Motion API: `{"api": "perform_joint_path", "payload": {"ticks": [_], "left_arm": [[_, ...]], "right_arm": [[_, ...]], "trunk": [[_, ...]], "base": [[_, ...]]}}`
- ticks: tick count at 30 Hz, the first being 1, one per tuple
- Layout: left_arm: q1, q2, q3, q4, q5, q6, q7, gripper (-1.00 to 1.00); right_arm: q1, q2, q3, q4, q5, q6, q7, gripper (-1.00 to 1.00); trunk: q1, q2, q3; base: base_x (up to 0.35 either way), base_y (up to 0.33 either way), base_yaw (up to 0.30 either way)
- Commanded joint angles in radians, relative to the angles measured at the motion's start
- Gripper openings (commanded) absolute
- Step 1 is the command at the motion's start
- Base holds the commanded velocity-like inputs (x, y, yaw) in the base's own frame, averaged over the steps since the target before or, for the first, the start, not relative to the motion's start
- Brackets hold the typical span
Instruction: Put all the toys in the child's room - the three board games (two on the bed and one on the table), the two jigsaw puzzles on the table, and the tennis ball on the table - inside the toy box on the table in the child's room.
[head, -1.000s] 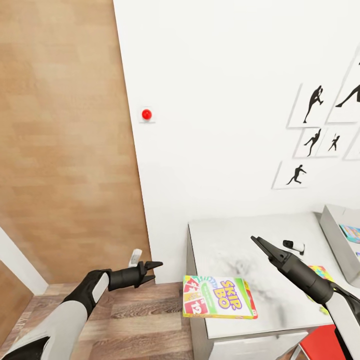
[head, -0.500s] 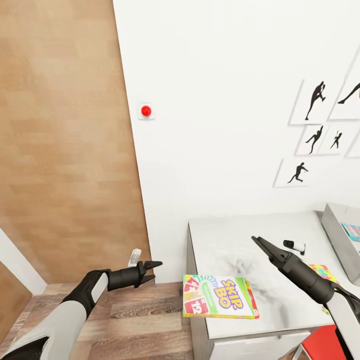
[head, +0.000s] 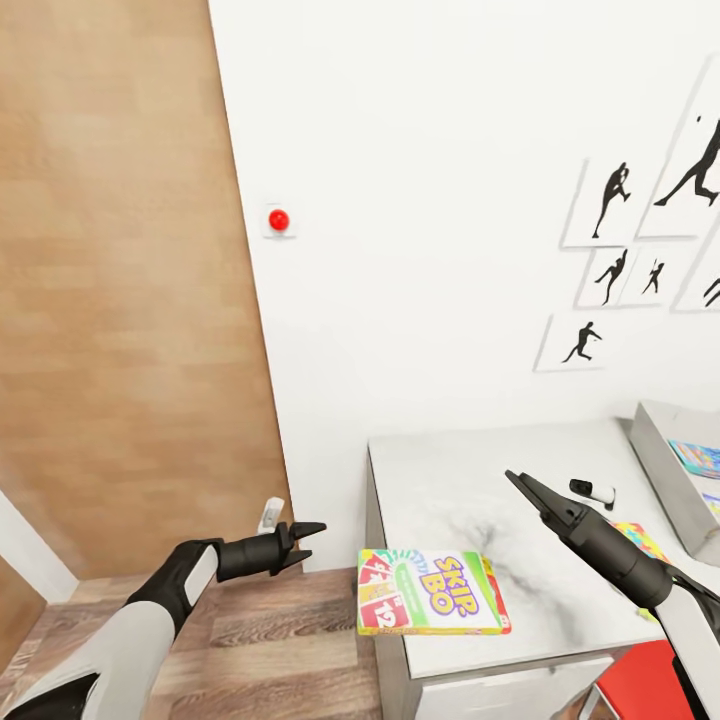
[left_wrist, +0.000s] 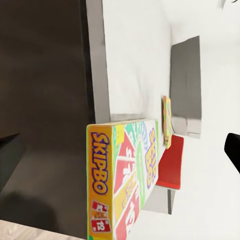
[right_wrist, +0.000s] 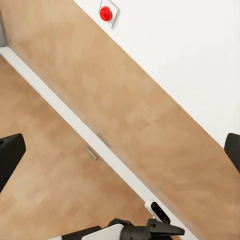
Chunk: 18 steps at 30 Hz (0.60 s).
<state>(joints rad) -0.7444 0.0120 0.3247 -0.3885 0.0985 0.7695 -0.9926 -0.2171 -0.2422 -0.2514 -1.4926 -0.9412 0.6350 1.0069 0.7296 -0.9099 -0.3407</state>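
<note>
Green-and-white game box (head: 432, 592) flat on worktop (head: 470, 480) near corner, long axis along front edge, one end overhanging side edge toward left hand (head: 304, 540); left hand off worktop over wood floor, empty, jaws wide open; right hand (head: 517, 484) above worktop, empty, jaws wide open; toy box (head: 662, 470) at worktop's far right, jigsaw (head: 632, 536) beside right arm; whole head view shifted since earlier frame, so camera moved, box unmoved on worktop; left wrist view shows box's orange spine (left_wrist: 99, 172).
</note>
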Motion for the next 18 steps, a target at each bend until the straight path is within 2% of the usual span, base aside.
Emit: {"api": "perform_joint_path", "payload": {"ticks": [1, 10, 18], "left_arm": [[-0.001, 0.000, 0.003, 0.001, 0.002, 0.006, -0.002, 1.00], [0.000, 0.000, 0.004, 0.002, 0.003, 0.006, -0.001, 1.00], [0.000, -0.001, 0.003, 0.002, 0.003, 0.007, 0.000, 1.00]], "right_arm": [[-0.001, 0.000, 0.000, 0.000, -0.006, 0.007, 0.000, 1.00], [0.001, 0.000, 0.000, 0.000, -0.004, 0.007, 0.000, 1.00], [0.001, 0.000, 0.000, 0.000, -0.005, 0.006, -0.001, 1.00]], "trunk": [[0.000, -0.001, -0.001], [0.000, -0.001, 0.000], [0.000, -0.001, 0.000]], "base": [[0.000, 0.000, -0.027], [-0.016, 0.000, -0.006], [-0.218, 0.000, 0.000]]}}
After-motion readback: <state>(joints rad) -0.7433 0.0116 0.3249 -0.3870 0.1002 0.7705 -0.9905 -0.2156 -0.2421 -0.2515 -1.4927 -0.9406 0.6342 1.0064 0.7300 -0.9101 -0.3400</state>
